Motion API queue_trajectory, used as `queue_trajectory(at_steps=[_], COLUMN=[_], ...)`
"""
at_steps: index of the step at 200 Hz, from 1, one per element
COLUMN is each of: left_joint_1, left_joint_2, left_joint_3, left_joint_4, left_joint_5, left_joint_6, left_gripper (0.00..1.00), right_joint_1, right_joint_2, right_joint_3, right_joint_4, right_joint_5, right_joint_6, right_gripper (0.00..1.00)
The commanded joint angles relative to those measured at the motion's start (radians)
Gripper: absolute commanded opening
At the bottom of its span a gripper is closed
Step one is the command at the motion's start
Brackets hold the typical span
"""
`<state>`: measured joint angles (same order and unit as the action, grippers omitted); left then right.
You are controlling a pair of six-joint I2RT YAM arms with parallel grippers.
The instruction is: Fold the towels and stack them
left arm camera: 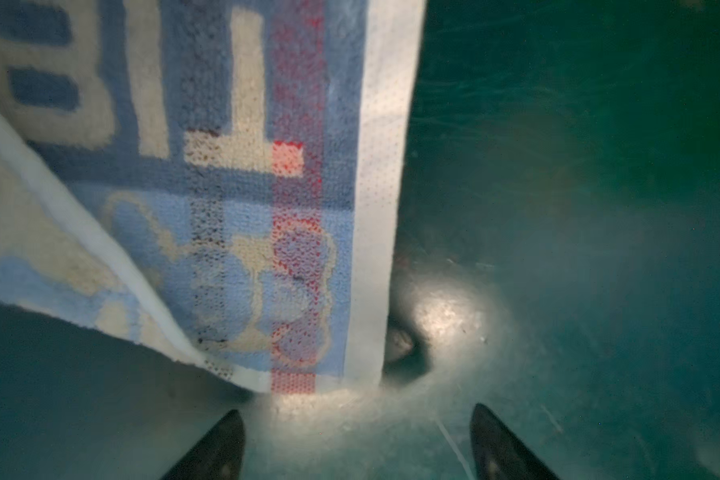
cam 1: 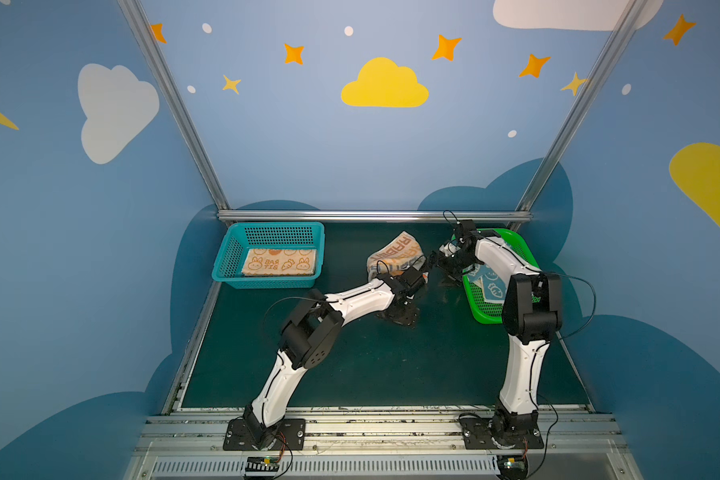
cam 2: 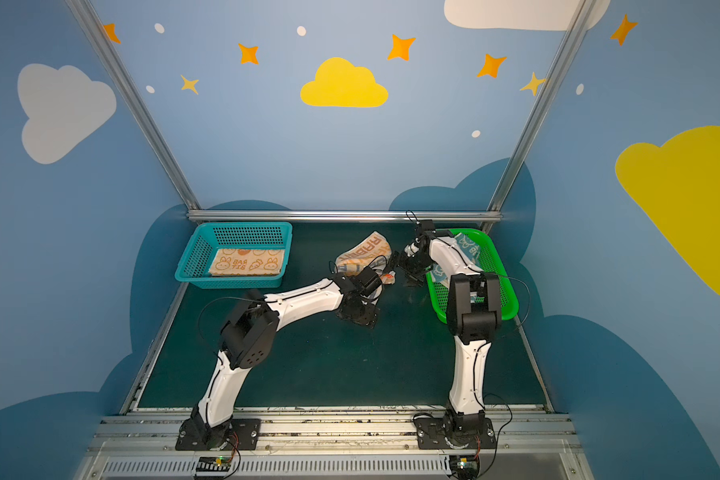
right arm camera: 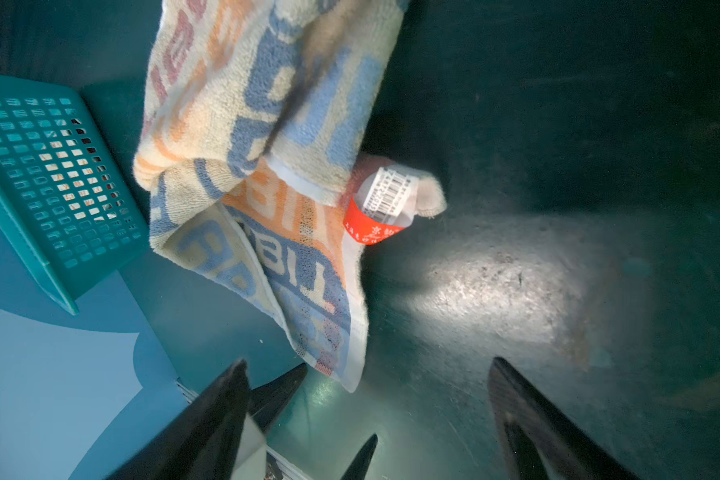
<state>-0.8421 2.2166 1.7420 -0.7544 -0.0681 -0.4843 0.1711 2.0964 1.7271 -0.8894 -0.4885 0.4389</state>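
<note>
the striped blue and orange towel with "rabbit" lettering lies rumpled and loosely doubled over on the dark green worktop, a red barcode tag at one corner. the orange-cream towel lies folded flat inside the teal basket. the blue-cream towel lies in the green basket, partly hidden.

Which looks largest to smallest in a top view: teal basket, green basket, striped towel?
1-2. teal basket and green basket: look alike; the right arm hides part of the green one, so no ranking between them.
3. striped towel: clearly smallest, crumpled.
</note>
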Motion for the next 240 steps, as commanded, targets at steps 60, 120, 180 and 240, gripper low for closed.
queue_trajectory(at_steps=[60,120,180,240], left_joint_1=[0.063,0.210,0.276,0.256], left_joint_2=[0.054,-0.015,-0.167,-0.280], left_joint_3=[-0.008,-0.155,-0.249,-0.321], left_joint_4=[-0.140,-0.090,-0.018,0.098], left_joint_5=[-0.104,-0.132,-0.075,-0.010], left_joint_6=[0.048,0.072,0.055,0.001], left_gripper=[0.39,0.34,0.40,0.74], right_joint_1=[-0.007,0.029,0.107,0.163], right_joint_2=[-0.076,-0.090,-0.028,0.074], right_joint_3=[-0.071,-0.099,-0.107,0.001], right_joint_4=[0.034,0.047,0.102,0.107], right_joint_5=[-0.054,-0.060,-0.076,-0.079], right_joint_6=[-0.011,-0.015,0.041,0.081], right_gripper=[0.89,0.89,0.89,0.88])
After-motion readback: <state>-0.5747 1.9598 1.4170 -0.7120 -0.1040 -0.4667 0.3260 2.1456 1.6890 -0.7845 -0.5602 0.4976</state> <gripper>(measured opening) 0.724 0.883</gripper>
